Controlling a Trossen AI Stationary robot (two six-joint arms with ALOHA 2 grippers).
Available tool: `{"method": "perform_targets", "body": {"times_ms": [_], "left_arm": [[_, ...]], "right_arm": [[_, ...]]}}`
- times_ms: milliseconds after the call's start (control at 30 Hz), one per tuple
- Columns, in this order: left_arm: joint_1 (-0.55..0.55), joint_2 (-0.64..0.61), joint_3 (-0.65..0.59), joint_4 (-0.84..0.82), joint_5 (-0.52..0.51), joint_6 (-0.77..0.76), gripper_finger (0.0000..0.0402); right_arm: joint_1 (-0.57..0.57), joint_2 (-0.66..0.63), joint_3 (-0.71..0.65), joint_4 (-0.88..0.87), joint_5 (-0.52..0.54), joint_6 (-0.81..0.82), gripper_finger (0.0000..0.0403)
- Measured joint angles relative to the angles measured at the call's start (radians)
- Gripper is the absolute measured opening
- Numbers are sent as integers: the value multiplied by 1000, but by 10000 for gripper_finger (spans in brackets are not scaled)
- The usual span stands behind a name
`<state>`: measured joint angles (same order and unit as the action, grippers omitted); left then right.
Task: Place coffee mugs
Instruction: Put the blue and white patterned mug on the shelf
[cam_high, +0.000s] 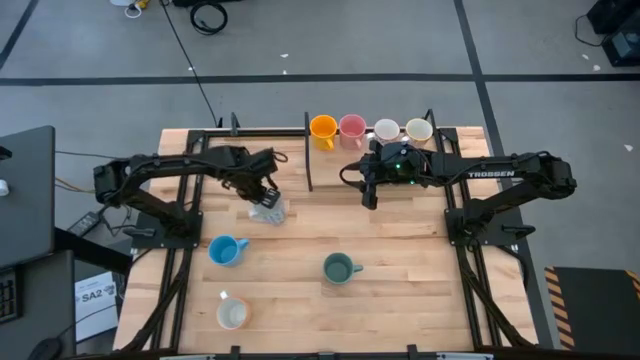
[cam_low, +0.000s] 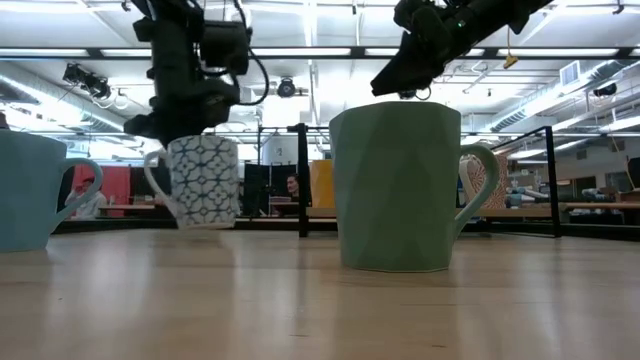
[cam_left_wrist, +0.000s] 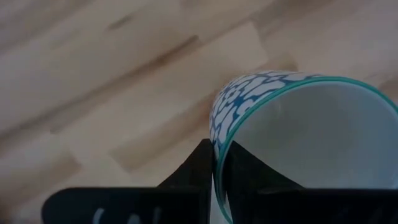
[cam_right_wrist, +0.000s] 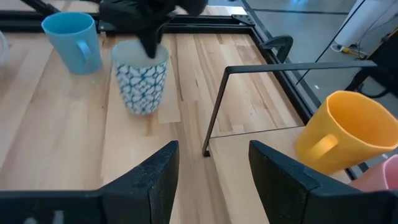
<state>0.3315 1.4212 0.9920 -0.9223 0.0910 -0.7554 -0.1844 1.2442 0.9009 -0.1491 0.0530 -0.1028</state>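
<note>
The left gripper (cam_left_wrist: 214, 180) has its jaws pinched on the rim of a blue-and-white patterned mug (cam_high: 267, 209), one finger inside and one outside, the mug held up off the desk (cam_high: 400, 300). This looks like the carry step, after the pick-up, toward the row of four mugs (cam_high: 369, 128) at the far edge. Beside that row, the right gripper (cam_high: 369, 198) hovers, jaws wide and empty.
</note>
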Motion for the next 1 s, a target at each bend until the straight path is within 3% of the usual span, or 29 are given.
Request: {"method": "perform_targets", "body": {"times_ms": [533, 833, 1000], "left_arm": [[-256, 13, 0, 295, -120, -504, 31], [-318, 137, 1, 652, -136, -542, 31], [-313, 198, 1, 680, -132, -517, 31]], "right_arm": [[0, 0, 0, 6, -2, 84, 201], [0, 0, 0, 19, -2, 85, 201], [0, 0, 0, 23, -2, 85, 201]]}}
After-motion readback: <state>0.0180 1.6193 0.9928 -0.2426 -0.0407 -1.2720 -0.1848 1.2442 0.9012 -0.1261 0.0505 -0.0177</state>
